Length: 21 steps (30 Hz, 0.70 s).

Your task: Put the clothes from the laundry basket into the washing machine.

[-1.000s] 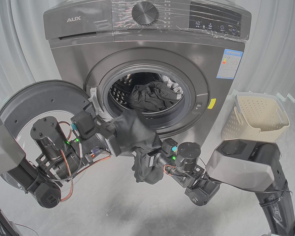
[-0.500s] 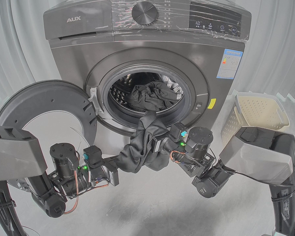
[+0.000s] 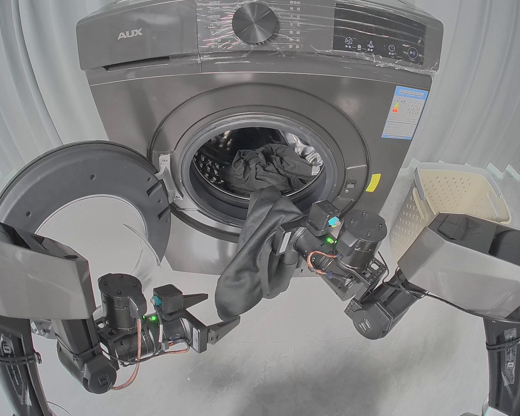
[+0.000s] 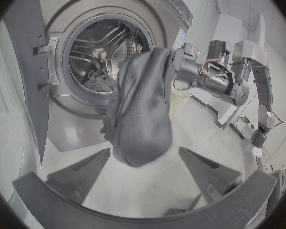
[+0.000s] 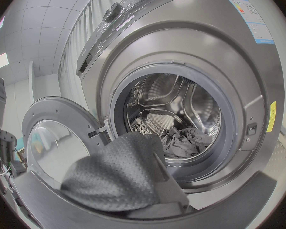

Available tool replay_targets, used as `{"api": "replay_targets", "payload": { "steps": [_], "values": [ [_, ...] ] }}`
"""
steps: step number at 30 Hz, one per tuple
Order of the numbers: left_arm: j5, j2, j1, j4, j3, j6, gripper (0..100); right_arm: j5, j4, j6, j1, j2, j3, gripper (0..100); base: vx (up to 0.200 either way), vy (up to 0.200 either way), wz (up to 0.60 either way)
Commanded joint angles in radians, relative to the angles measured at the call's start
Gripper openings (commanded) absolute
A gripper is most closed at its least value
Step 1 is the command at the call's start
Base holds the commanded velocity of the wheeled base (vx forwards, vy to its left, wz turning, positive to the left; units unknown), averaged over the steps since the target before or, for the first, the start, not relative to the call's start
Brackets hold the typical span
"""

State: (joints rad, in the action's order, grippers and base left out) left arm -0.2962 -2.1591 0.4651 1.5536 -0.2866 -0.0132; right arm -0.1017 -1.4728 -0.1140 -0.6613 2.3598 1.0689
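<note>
A grey washing machine (image 3: 156,105) stands with its round door (image 3: 75,180) swung open to the left. Dark clothes (image 3: 268,169) lie inside the drum (image 5: 178,112). My right gripper (image 3: 284,244) is shut on a dark grey garment (image 3: 254,249) just below the drum opening; the cloth (image 4: 141,112) hangs down from it and drapes over the fingers (image 5: 168,182). My left gripper (image 3: 214,313) is open, low near the floor, under the hanging end of the garment and apart from it. Its fingers (image 4: 82,172) hold nothing.
A cream laundry basket (image 3: 453,203) stands on the floor to the right of the machine, behind my right arm; no clothes show in it. Grey curtains hang behind. Open grey floor (image 3: 283,365) lies in front of the machine.
My left gripper let go of the garment, opened and dropped toward the floor. My right gripper lifted the garment up toward the drum opening, so the cloth now hangs from it alone.
</note>
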Motion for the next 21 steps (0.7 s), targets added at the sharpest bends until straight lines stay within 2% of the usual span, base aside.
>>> {"api": "replay_targets", "payload": {
  "steps": [1, 9, 14, 21],
  "values": [
    [-0.006, 0.009, 0.000, 0.002, 0.072, 0.006, 100, 0.004, 0.002, 0.002, 0.037, -0.019, 0.014, 0, 0.000, 0.000, 0.00],
    [-0.021, 0.015, 0.010, 0.002, 0.086, 0.018, 100, 0.008, -0.001, 0.004, 0.054, -0.034, 0.009, 0, 0.000, 0.000, 0.00],
    [-0.018, 0.009, -0.003, 0.000, 0.017, 0.007, 100, 0.008, -0.006, 0.002, 0.028, -0.056, -0.009, 0, 0.000, 0.000, 0.00],
    [-0.012, -0.004, -0.023, 0.000, -0.128, -0.022, 100, 0.008, -0.015, 0.001, -0.043, -0.093, -0.069, 0, 0.000, 0.000, 0.00]
  ]
}}
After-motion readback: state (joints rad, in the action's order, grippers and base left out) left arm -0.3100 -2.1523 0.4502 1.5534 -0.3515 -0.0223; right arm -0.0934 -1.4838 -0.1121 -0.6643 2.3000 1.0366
